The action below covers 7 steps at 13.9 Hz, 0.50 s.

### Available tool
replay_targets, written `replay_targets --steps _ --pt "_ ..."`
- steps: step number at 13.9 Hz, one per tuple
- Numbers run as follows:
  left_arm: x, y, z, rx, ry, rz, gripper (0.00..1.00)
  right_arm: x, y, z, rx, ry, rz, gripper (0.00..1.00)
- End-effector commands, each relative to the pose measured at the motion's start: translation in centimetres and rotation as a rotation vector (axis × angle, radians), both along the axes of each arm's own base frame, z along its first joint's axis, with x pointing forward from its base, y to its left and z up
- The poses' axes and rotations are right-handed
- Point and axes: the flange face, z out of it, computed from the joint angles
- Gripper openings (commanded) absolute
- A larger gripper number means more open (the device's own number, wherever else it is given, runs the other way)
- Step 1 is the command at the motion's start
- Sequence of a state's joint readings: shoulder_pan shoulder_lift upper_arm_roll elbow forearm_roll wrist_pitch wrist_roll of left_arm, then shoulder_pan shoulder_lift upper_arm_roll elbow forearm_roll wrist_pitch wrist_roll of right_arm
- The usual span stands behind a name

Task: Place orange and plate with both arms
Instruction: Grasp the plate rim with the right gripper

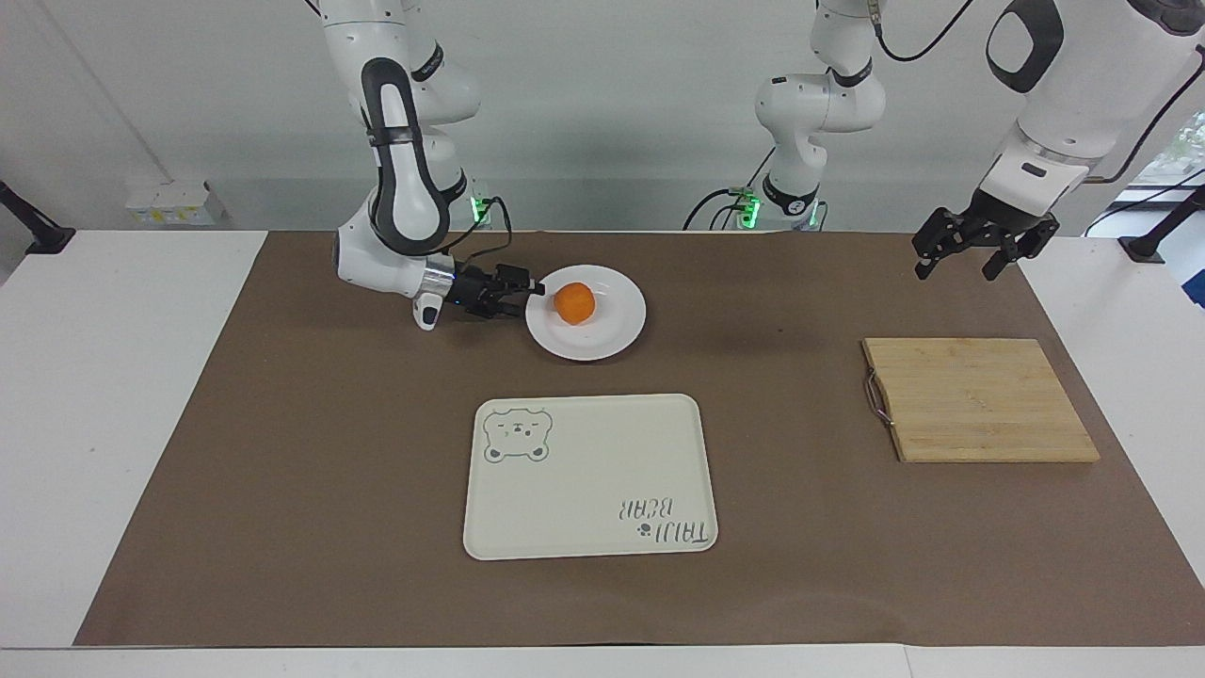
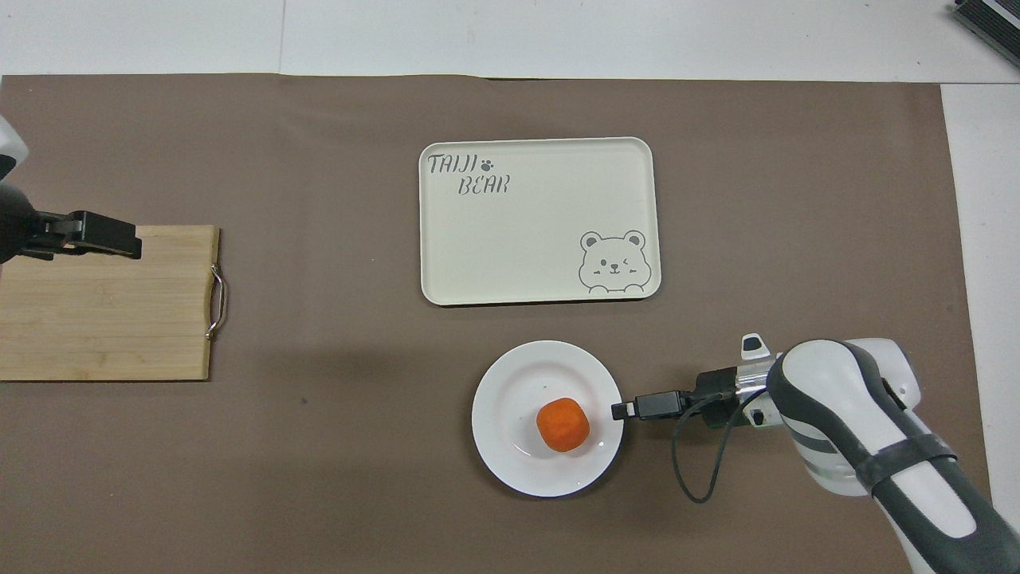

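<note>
The orange (image 1: pixel 574 303) (image 2: pixel 562 424) sits on the round white plate (image 1: pixel 612 331) (image 2: pixel 514 383), which lies on the brown mat near the robots. My right gripper (image 1: pixel 529 296) (image 2: pixel 618 410) is low and level at the plate's rim on the right arm's side, open, its fingertips just reaching the rim. Whether they touch it I cannot tell. My left gripper (image 1: pixel 960 264) (image 2: pixel 127 241) hangs open and empty, raised over the wooden cutting board's (image 1: pixel 979 400) (image 2: pixel 107 307) edge.
A cream tray with a bear drawing (image 1: pixel 588 476) (image 2: pixel 540 222) lies farther from the robots than the plate. The cutting board, with a metal handle (image 1: pixel 876 397), lies toward the left arm's end. A brown mat (image 1: pixel 282 490) covers the table.
</note>
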<state>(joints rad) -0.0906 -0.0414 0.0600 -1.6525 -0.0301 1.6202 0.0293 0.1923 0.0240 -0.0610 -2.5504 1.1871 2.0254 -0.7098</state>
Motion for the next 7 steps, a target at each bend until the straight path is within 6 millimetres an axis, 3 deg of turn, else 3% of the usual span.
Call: replay_targets --steps 1,4,7 --pt "-0.65 0.20 1.87 0.007 0.043 -0.015 1.00 -0.83 -0.23 -0.72 0.009 -0.010 -0.023 0.66" --pt "-0.87 -0.03 1.72 0.007 0.051 -0.015 1.00 -0.87 -0.19 -0.91 0.010 0.037 -0.063 0.00" --pt "-0.75 0.29 1.80 0.007 0.042 -0.008 1.00 -0.58 0.11 -1.10 -0.003 0.063 -0.078 0.00"
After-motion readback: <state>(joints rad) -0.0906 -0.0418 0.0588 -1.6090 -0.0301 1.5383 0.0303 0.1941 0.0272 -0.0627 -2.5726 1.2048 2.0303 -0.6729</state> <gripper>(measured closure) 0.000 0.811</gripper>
